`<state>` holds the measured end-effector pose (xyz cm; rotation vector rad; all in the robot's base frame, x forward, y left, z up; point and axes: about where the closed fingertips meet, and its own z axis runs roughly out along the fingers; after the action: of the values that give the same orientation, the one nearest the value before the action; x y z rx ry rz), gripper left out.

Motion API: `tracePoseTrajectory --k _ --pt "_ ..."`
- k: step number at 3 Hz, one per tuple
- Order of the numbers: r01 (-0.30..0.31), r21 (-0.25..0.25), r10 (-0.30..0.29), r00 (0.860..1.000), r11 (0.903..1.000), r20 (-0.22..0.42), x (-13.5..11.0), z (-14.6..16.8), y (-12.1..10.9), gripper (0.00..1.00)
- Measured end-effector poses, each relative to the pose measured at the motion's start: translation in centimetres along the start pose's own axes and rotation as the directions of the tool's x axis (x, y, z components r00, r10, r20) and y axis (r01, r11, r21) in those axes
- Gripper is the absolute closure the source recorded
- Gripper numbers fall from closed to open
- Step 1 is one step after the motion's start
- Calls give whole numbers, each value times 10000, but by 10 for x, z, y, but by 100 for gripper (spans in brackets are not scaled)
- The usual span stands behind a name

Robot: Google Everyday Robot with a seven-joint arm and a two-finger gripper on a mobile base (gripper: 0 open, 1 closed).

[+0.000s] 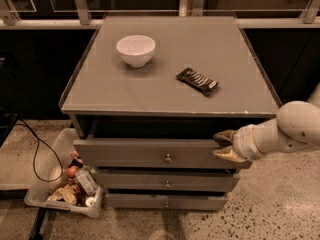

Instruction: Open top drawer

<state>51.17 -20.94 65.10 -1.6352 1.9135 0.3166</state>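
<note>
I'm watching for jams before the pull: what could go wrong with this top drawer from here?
The gripper sits at the right end of the top drawer, far from its knob; pulling off-centre may skew and jam it. A jerk could shift the bowl on the cabinet top.
</note>
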Motion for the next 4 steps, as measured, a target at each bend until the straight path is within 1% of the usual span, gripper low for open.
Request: tracePoseTrajectory --k 1,2,3,4 --pt "-24 -93 25 10000 10000 54 -3 -5 6 100" --pt "8 -247 -3 9998 9997 195 -11 -12 16 100" --pt "8 -247 -3 9998 9997 196 -11 -12 16 80" --pt "5 -249 0 9998 9997 194 -11 -12 16 56"
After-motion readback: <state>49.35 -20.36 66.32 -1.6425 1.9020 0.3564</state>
